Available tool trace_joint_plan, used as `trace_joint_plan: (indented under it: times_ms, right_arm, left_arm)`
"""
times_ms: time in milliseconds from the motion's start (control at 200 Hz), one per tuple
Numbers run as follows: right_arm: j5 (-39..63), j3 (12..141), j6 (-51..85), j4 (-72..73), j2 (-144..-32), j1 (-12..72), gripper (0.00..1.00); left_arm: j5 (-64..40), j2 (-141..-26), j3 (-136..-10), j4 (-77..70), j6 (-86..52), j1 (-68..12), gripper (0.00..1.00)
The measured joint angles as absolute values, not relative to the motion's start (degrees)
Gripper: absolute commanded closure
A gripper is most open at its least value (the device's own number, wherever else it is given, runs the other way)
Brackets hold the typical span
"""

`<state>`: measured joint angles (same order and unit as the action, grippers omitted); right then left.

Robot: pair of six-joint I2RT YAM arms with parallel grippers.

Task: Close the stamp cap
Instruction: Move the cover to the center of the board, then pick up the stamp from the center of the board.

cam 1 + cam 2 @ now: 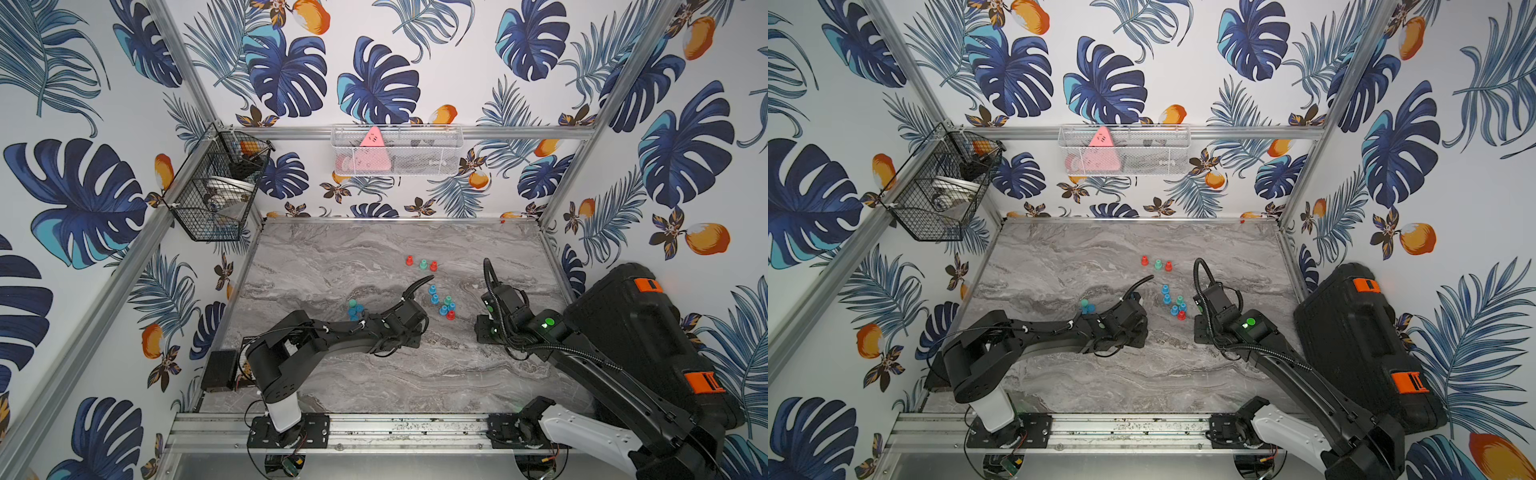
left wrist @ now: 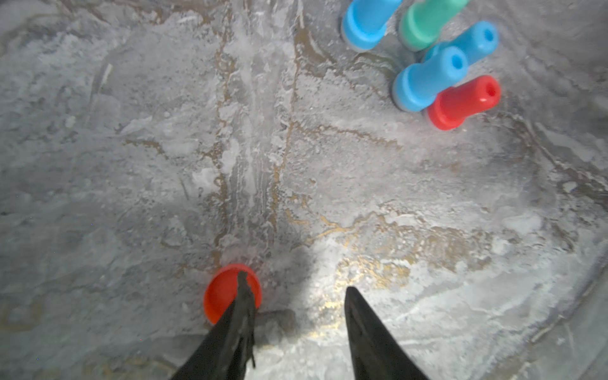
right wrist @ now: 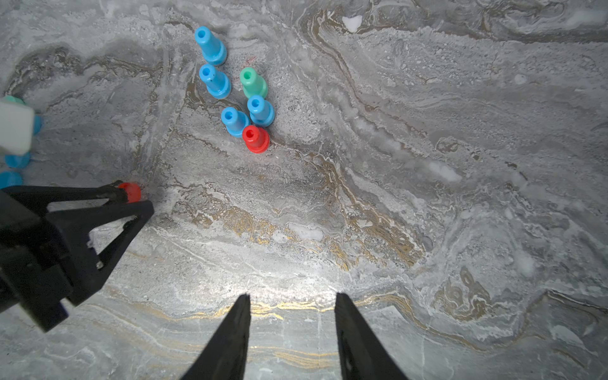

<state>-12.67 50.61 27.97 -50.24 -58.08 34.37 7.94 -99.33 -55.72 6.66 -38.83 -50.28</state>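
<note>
As the left wrist view has it, I read the left gripper (image 2: 296, 281) with its jaws apart and holding nothing. The red cap (image 2: 220, 296) lies at the tip of one finger (image 2: 241, 316), mostly outside the gap, low by the marble table (image 2: 131, 131). Whether they touch I cannot tell. The right gripper (image 3: 292, 295) is likewise parted, over the table. The red stamp (image 3: 256, 139) stands upright, clustered with blue stamps (image 3: 234, 121) and a green stamp (image 3: 253, 84), well apart from the cap.

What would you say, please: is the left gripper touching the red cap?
Cannot tell. In the left wrist view one finger of the left gripper overlaps the red cap, hiding any contact or gap.
</note>
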Motion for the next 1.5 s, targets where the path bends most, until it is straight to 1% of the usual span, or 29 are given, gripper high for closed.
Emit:
trace_joint_plan:
  times_ms: [240,420,555,660,786,1191,1501]
  right_arm:
    - [-12.6,50.2,27.8,-49.3,-57.2,34.3,0.54]
    - [-11.2,50.2,27.3,-48.3,-59.4,34.0,0.54]
    - [-10.2,50.2,27.1,-47.9,-59.1,33.8,0.54]
    - [-9.6,50.1,26.9,-47.7,-59.8,33.6,0.54]
    - [-8.3,50.1,26.3,-47.6,-62.0,33.3,0.54]
    - [-8.3,50.1,26.3,-47.6,-60.1,33.3,0.54]
    - [-10.0,50.3,26.3,-47.7,-61.6,33.3,0.54]
  left_arm:
    - [10.5,-91.3,-59.3,13.9,-37.6,-53.0,0.51]
    - [14.7,-78.2,-59.8,21.3,-38.1,-58.9,0.5]
    - [18.7,-66.5,-57.2,26.8,-40.5,-63.4,0.5]
    - [21.4,-59.3,-54.8,31.3,-42.3,-64.8,0.5]
    - [23.6,-53.9,-52.4,34.6,-44.1,-65.6,0.5]
    - [25.3,-48.2,-46.4,37.5,-46.7,-66.7,0.5]
    - [28.1,-52.7,-46.2,36.5,-43.3,-66.8,0.5]
